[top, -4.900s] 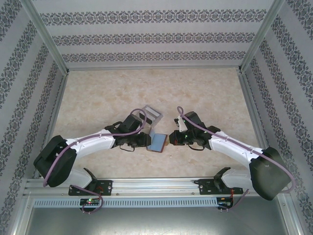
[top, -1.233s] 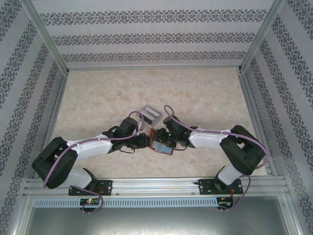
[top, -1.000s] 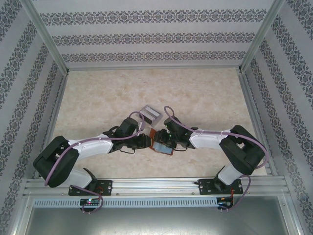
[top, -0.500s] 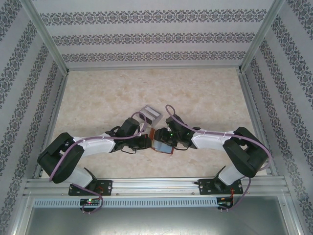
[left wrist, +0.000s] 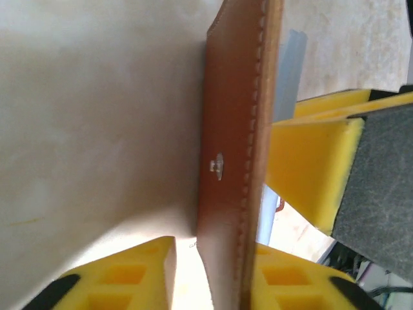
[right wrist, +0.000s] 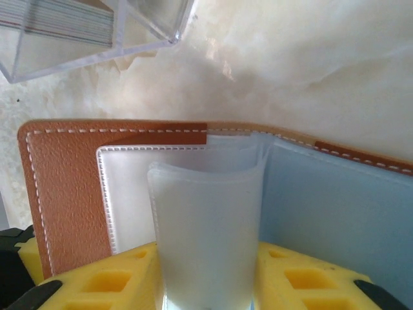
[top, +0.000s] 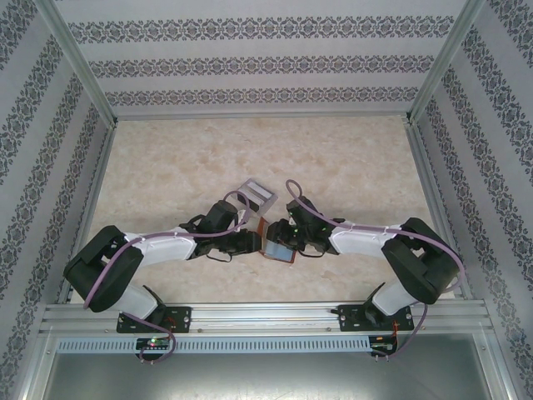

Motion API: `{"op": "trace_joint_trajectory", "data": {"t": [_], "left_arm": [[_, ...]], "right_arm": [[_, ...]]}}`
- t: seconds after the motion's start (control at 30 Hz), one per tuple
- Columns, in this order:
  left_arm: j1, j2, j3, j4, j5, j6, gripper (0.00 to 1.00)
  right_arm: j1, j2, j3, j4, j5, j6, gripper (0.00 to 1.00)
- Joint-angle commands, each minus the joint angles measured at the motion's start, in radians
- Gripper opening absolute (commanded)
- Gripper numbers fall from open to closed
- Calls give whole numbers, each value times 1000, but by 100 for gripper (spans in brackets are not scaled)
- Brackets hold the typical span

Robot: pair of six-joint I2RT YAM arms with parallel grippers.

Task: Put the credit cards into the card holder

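Brown leather holder sits open on the table, between my two arms. My left fingers stand spread around its upright flap, with a gap on one side. My right fingers pinch its clear sleeve. Cards sit stacked in the tray just beyond.

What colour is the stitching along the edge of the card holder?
The stitching is white, against the orange-brown card holder; clearest in the right wrist view.

The left arm and right arm have white shells, black joints and a purple cable along each. The fingers are yellow foam.
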Motion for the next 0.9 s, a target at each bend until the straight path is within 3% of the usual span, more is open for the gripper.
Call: {"op": "trace_joint_trajectory", "data": {"t": [0.0,0.17,0.33,0.4,0.7,0.87], "left_arm": [[7,-2,14,21,5,5,44],[7,7,19,41,33,6,48],[8,23,25,17,6,9,19],[8,23,25,14,-4,3,16],[7,11,33,-40,-34,-8,17],[8,11,28,-36,-35,-32,18]], "right_arm": [[-12,-22,-15,13,-9,-27,40],[-11,-16,-12,15,-10,-26,40],[-14,-34,-6,-20,-1,-37,40],[-16,-64,-17,-47,21,-44,42],[-33,-283,-69,-224,154,-86,46],[-4,-290,7,-286,148,-100,46]]}}
